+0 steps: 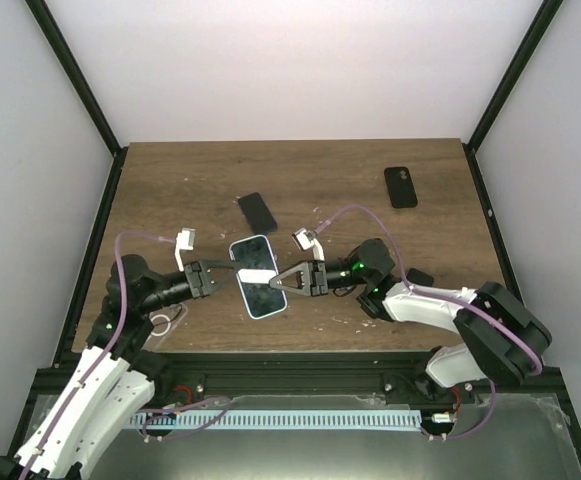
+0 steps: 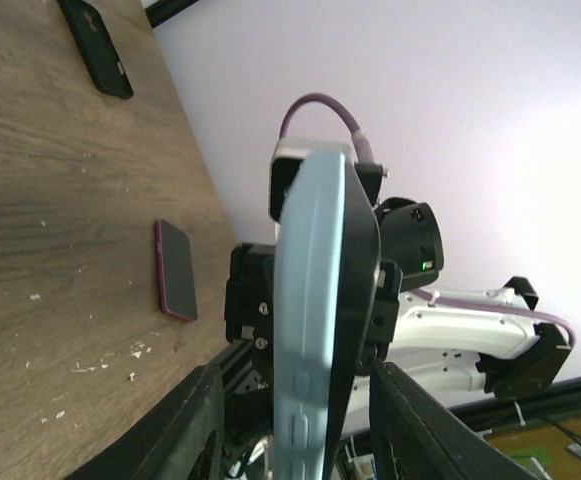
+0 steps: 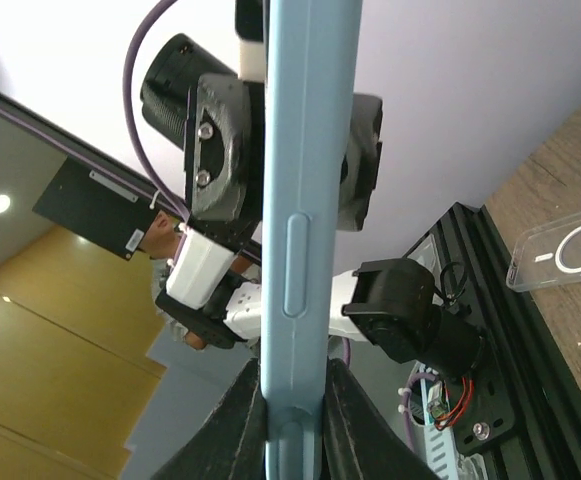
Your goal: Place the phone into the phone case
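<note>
Phone point(image 1: 258, 262) hangs clamped in the right pincer point(image 1: 274, 283).

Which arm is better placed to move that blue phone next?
The right, likely. The right jaws are shut on one edge of the blue phone, while the left jaws stand apart around the opposite edge, gripping nothing.

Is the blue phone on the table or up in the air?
Up in the air. The right gripper pinches the blue phone; the left wrist view shows it off the table.
</note>
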`<state>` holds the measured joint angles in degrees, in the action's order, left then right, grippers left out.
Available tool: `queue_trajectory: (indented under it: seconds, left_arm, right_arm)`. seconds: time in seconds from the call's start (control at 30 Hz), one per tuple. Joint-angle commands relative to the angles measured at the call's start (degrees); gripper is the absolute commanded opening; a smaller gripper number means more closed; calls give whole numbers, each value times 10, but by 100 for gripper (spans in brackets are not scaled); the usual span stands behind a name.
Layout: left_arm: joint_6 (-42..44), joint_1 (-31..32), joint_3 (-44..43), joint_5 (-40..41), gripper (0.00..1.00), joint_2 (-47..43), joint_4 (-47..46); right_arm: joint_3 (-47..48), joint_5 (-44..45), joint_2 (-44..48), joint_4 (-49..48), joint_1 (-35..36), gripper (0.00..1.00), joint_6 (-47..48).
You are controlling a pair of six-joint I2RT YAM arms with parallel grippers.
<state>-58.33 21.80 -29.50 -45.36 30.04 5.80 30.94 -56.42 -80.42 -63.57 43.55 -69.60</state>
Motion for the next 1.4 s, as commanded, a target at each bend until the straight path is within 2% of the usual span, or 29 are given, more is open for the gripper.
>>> queue_trajectory:
  seconds: [0.0, 0.1, 0.17, 0.37, 0.67, 0.77, 0.87, 0.93, 1.2, 1.37]
  left_arm:
    - [0, 0, -25, 28, 41, 0, -20]
    - [0, 0, -27, 37, 39, 1, -21]
    - [0, 0, -28, 42, 34, 2, -22]
    - [15, 0, -26, 48, 0, -3, -25]
    - [63, 0, -39, 31, 0, -10, 9]
    - [66, 0, -36, 11, 0, -12, -5]
    - [61, 0, -29, -11, 0, -16, -27]
    - [50, 0, -19, -26, 0, -17, -51]
    - [40, 0, -2, -52, 0, -5, -69]
    - [53, 0, -6, -46, 0, -5, -51]
  right_arm:
    - [8, -20, 34, 11, 5, 10, 48]
    - [12, -24, 41, 31, 7, 10, 62]
    - [13, -26, 42, 39, 8, 10, 68]
    - [17, -24, 51, 78, 9, 14, 87]
    - [31, 6, 79, 143, 9, 27, 111]
    - [46, 25, 88, 179, 9, 30, 117]
    - [64, 48, 95, 213, 8, 40, 122]
    - [70, 64, 97, 221, 8, 43, 122]
    - [132, 78, 77, 256, 8, 40, 139]
    - [148, 99, 76, 290, 8, 30, 157]
